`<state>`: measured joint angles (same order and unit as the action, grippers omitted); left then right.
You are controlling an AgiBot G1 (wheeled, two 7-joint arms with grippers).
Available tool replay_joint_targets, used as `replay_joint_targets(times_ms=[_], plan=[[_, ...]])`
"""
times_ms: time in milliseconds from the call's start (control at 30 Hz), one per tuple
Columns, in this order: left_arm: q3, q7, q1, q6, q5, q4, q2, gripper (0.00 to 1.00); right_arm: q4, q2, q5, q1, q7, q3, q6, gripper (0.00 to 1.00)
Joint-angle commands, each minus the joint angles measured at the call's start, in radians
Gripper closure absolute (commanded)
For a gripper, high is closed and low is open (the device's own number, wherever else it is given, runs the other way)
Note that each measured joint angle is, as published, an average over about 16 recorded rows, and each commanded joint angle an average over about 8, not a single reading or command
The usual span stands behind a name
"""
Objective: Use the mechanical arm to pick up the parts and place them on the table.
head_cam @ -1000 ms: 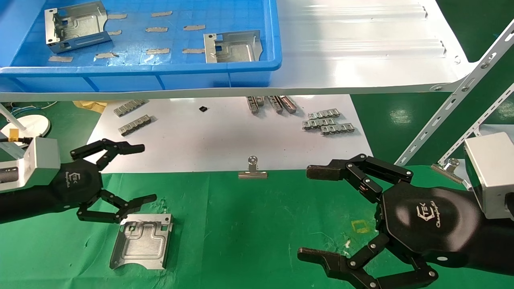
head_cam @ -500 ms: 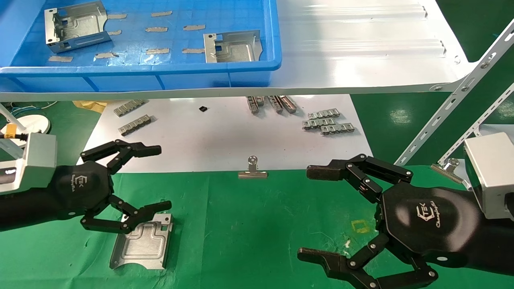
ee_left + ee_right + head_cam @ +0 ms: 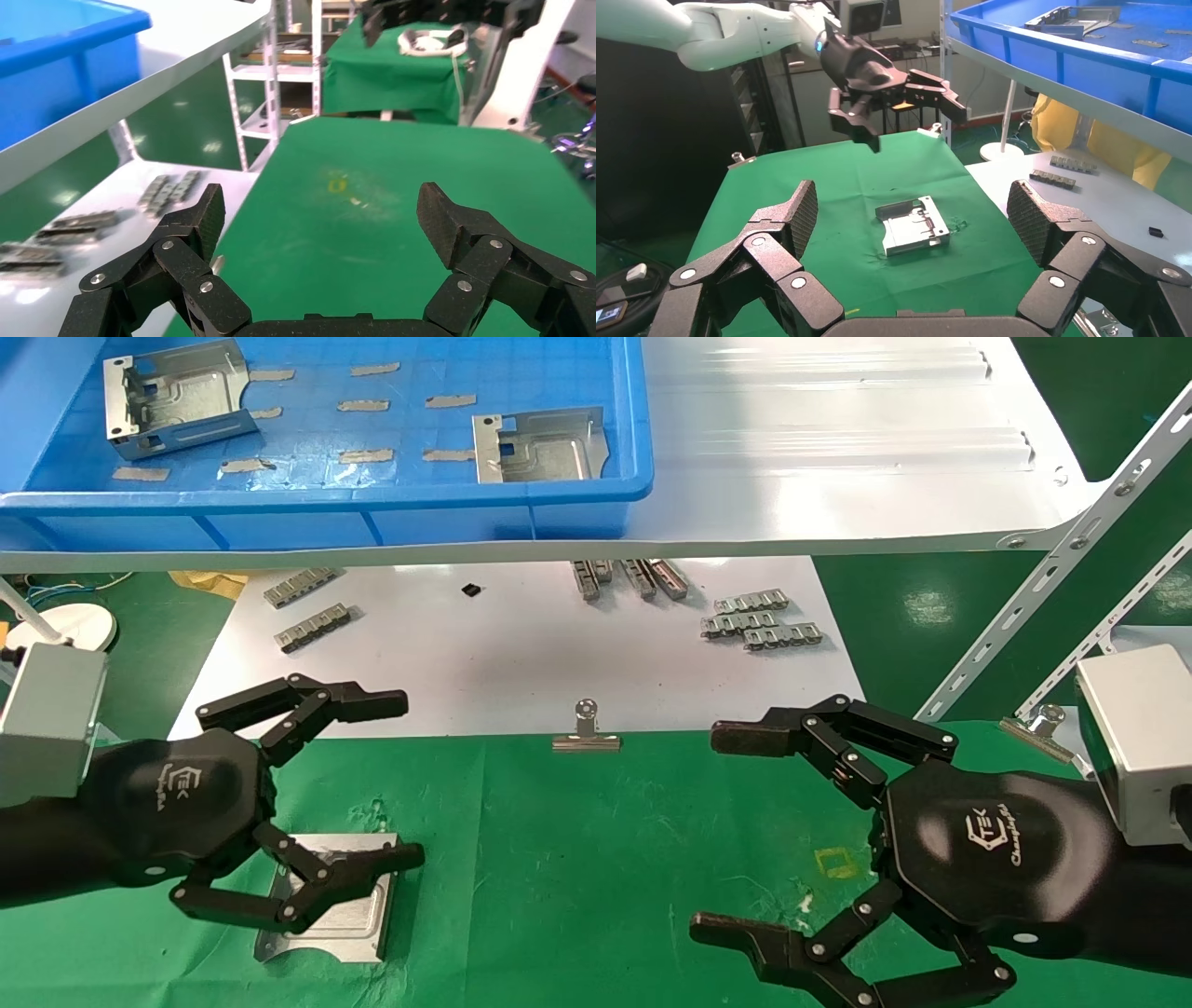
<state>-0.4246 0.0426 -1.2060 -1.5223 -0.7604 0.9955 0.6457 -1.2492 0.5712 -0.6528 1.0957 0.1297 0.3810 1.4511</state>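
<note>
Head view: left claw (image 3: 326,784), fingers spread and empty, hangs above one part (image 3: 331,919) lying flat on the green table (image 3: 577,859). Right claw (image 3: 792,840) (spread too, idle) waits near. Two parts (image 3: 540,447) remain in the blue tray (image 3: 372,514); roughly one-third done.

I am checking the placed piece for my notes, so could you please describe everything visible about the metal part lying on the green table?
The part is a shiny silver stamped sheet-metal bracket, roughly square, with bent-up edges, a stepped raised panel, small cutouts and a curved notch. It lies flat on the table, nothing touching it. The left tool hangs open above it, clear of it; in the head view its fingers cover part of it.
</note>
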Motion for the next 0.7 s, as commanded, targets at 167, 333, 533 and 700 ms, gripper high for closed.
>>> replay_joint_targets(times_ms=[167,333,533,700], plan=[[0.056,-0.09,0.051,0.01,0.012,0.112,-0.013,0.0,0.0,0.0,0.0,0.0,0.0,0.0,0.0,0.0],[0.103,-0.164,0.093,0.019,0.021,0.205,-0.025,0.0,0.0,0.0,0.0,0.0,0.0,0.0,0.0,0.0],[0.148,-0.233,0.134,0.026,0.031,0.296,-0.035,0.0,0.0,0.0,0.0,0.0,0.0,0.0,0.0,0.0],[0.162,-0.246,0.147,0.029,0.035,0.322,-0.039,0.0,0.0,0.0,0.0,0.0,0.0,0.0,0.0,0.0]])
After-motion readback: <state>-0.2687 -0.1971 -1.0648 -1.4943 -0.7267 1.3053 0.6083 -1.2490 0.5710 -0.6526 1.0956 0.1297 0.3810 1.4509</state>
